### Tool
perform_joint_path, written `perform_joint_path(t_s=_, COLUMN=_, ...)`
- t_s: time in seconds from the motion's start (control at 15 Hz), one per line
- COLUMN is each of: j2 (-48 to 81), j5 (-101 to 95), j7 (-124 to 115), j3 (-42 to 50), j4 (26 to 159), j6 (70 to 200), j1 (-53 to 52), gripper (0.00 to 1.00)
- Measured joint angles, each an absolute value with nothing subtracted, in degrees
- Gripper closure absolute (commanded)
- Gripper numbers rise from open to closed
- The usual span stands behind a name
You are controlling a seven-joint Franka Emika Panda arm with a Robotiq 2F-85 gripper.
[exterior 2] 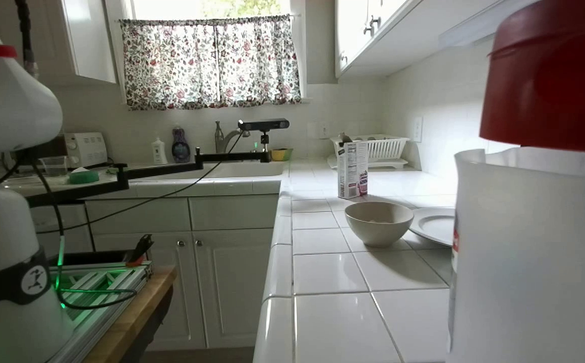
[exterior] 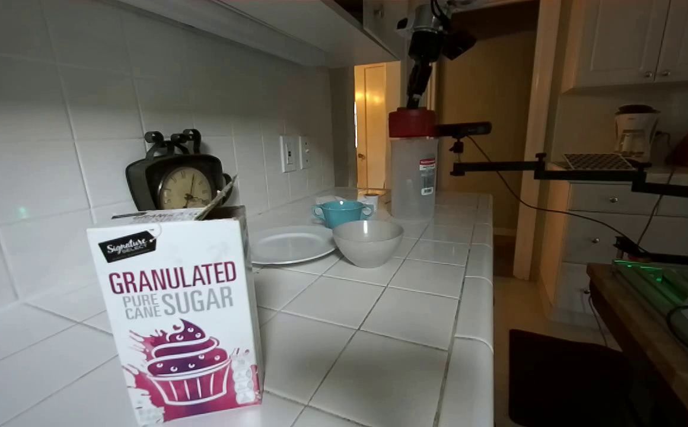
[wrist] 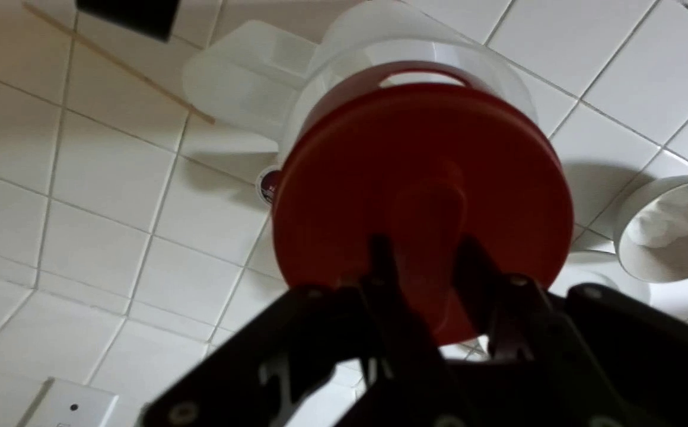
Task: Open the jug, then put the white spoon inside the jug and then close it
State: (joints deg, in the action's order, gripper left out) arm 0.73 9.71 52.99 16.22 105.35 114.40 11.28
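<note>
The jug (exterior: 413, 178) stands upright on the tiled counter, clear and tall, its handle (wrist: 243, 77) showing in the wrist view. Its round red lid (exterior 2: 549, 80) hangs just above the rim, with a narrow gap between lid and jug (exterior 2: 529, 252) in an exterior view. From above, my gripper (wrist: 423, 246) is shut on the raised ridge of the red lid (wrist: 344, 196), one finger on each side. In an exterior view the gripper (exterior: 416, 98) points down at the lid (exterior: 412, 123). I cannot make out the white spoon in any view.
A beige bowl (exterior 2: 378, 222) holds something white (wrist: 664, 219). Nearby are a white plate (exterior: 290, 244), a turquoise cup (exterior: 342, 213) and a sugar box (exterior: 181, 320). A thin tan stick (wrist: 118, 62) lies behind the jug. A camera (exterior: 468, 128) on a black arm stands close by.
</note>
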Motion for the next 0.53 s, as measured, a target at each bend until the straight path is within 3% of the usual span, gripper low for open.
perform_joint_path(t_s=0.53, j2=0.83, j5=9.68, j7=52.99, j3=15.81, j4=105.43, j6=113.54, j1=11.31, gripper=0.92)
